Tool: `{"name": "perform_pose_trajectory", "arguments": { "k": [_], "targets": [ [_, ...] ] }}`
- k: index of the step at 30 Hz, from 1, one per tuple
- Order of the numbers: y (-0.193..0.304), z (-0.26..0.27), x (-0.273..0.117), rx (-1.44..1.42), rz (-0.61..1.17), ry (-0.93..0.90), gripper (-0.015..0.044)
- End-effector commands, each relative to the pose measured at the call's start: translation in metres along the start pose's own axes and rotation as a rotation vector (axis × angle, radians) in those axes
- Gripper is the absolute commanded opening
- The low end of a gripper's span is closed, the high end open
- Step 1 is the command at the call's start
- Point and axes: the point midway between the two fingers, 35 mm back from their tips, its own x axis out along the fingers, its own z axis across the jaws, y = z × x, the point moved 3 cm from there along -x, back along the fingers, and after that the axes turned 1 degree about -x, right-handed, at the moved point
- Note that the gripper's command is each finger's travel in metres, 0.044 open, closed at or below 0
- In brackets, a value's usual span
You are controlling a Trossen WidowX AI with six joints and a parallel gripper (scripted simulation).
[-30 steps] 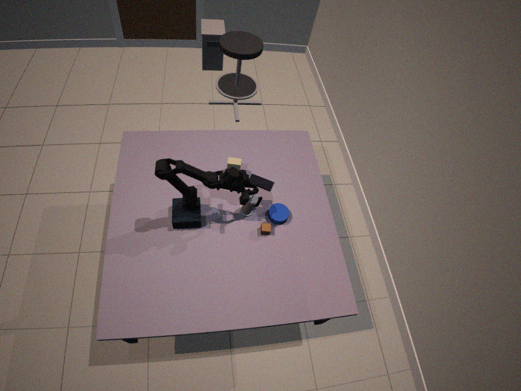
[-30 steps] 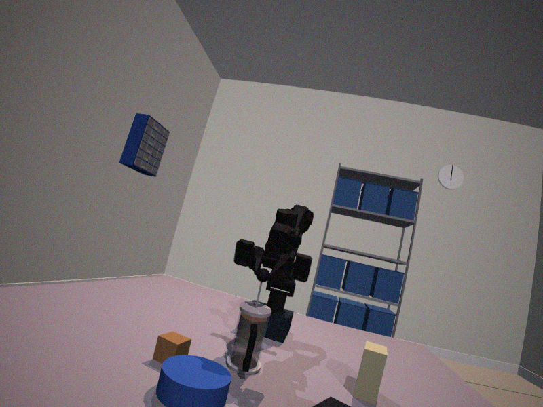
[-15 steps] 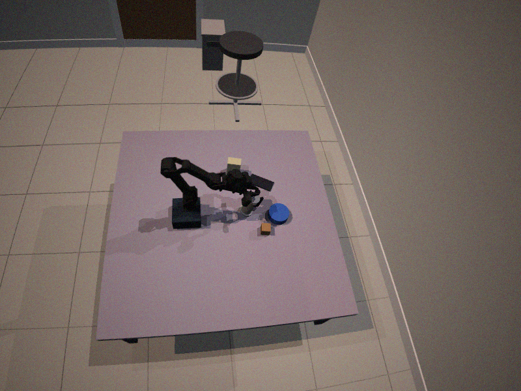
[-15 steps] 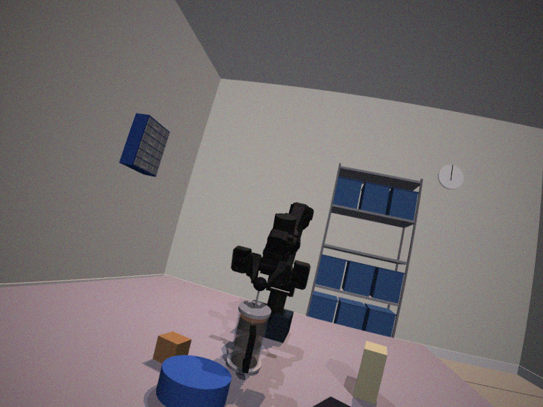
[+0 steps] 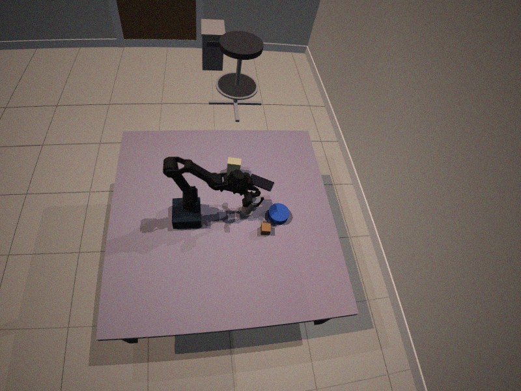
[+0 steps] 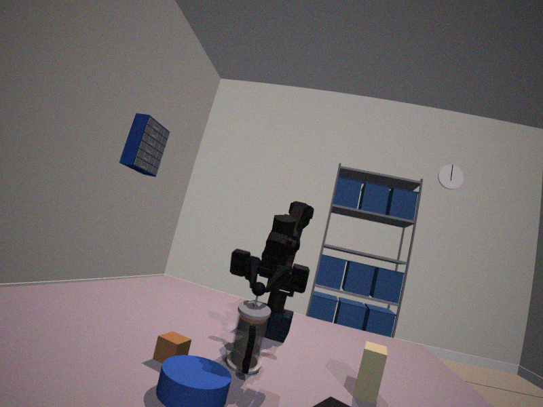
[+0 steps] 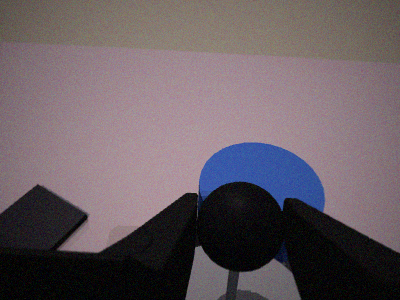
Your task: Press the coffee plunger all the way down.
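Observation:
The coffee press (image 5: 247,208) (image 6: 239,342) stands upright on the pink table (image 5: 210,286) (image 6: 79,323), its black handle (image 6: 249,348) towards the exterior camera. The black round plunger knob (image 6: 258,289) (image 7: 240,230) is a little above the grey lid (image 6: 254,310), with a short piece of thin rod (image 6: 256,300) showing between them. My gripper (image 5: 259,197) (image 6: 258,284) (image 7: 239,207) is shut on the knob, one finger on each side in the wrist view. An orange-brown band shows just under the lid. The fingers and arm partly hide the press in the top view.
A blue round block (image 5: 278,212) (image 6: 193,374) (image 7: 260,160) is close beside the press, with an orange cube (image 5: 265,228) (image 6: 172,344) near it. A pale yellow upright block (image 5: 234,161) (image 6: 370,376) and a dark flat slab (image 5: 261,182) (image 7: 45,220) are on the other side.

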Motion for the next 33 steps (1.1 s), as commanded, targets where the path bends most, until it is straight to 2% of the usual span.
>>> {"name": "perform_pose_trajectory", "arguments": {
  "k": [1,33],
  "targets": [
    [0.016,0.0003,0.0056,0.009,0.063,0.0,0.0122],
    [0.0117,0.0003,0.0108,0.009,0.062,0.0,0.0122]
  ]
}}
